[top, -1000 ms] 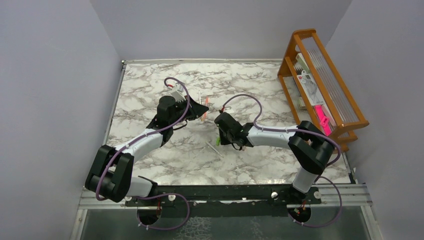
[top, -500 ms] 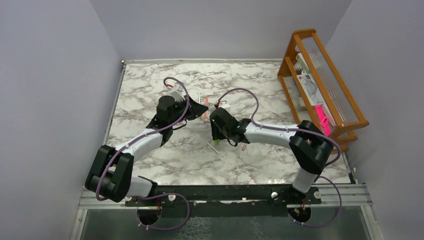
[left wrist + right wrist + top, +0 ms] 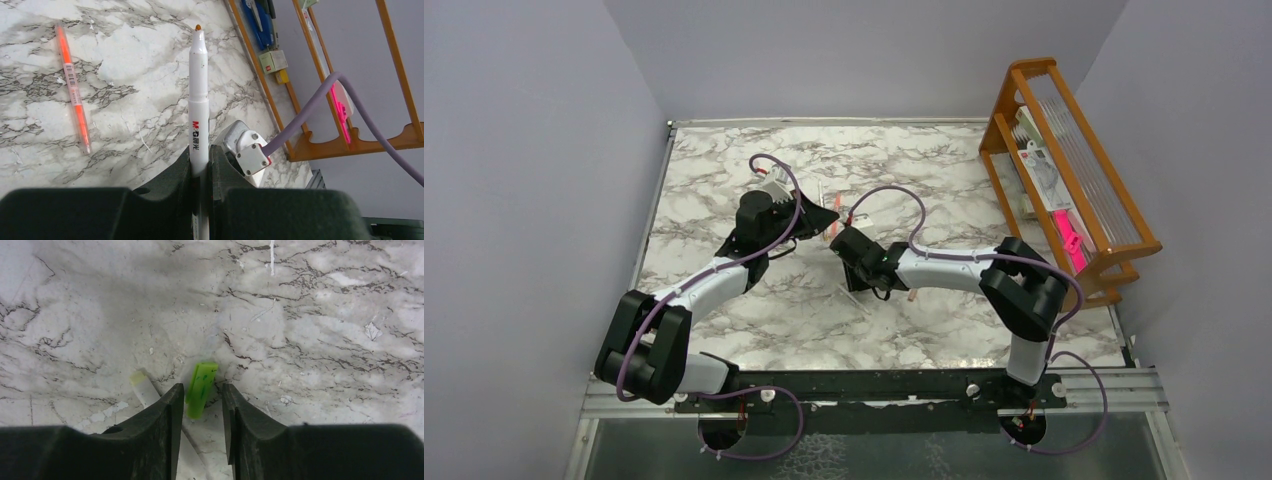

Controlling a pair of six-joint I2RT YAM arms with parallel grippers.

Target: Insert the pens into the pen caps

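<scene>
A white M&G marker pen [image 3: 198,95], orange tip pointing away from the wrist, is pinched by its barrel in the jaws of your left gripper [image 3: 200,155] above the marble table [image 3: 125,45]. Just beside it near mid-table, the jaws of your right gripper [image 3: 201,388] are closing on a bright green pen cap [image 3: 201,385], which sits tilted between them. An orange pen [image 3: 73,90] lies flat on the marble, and a whitish pen [image 3: 144,386] lies beneath your right fingers. A wooden rack [image 3: 1069,160] stands at the table's right edge.
</scene>
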